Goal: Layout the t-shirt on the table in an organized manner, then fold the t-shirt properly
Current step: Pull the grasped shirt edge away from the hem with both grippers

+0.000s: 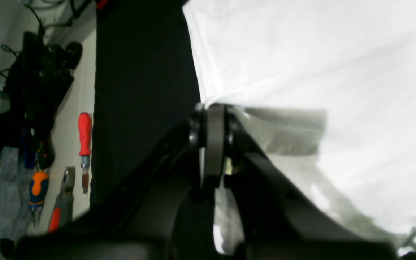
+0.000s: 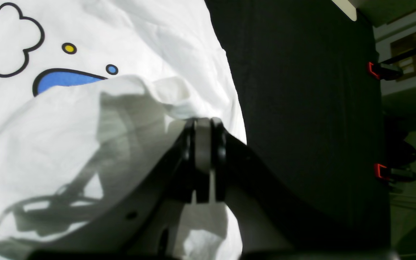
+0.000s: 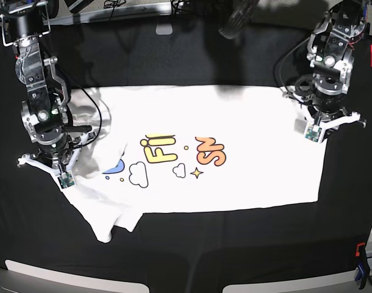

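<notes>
Left gripper [image 1: 213, 108] clamped tight on the t-shirt [image 3: 235, 152] edge, pinching white cloth near the table's [image 3: 174, 55] left side. Right gripper [image 2: 203, 122] likewise closed on a bunched fold of cloth beside the blue mark [image 2: 61, 78] and cloud outline [image 2: 9, 41]. Spread print-up mid-table, crumpled and folded over at the right gripper's end. Red clips [image 2: 374, 70] along the table edge; red-handled screwdriver [image 1: 84, 144] and pliers [image 1: 61, 202] off beside the black cloth.
</notes>
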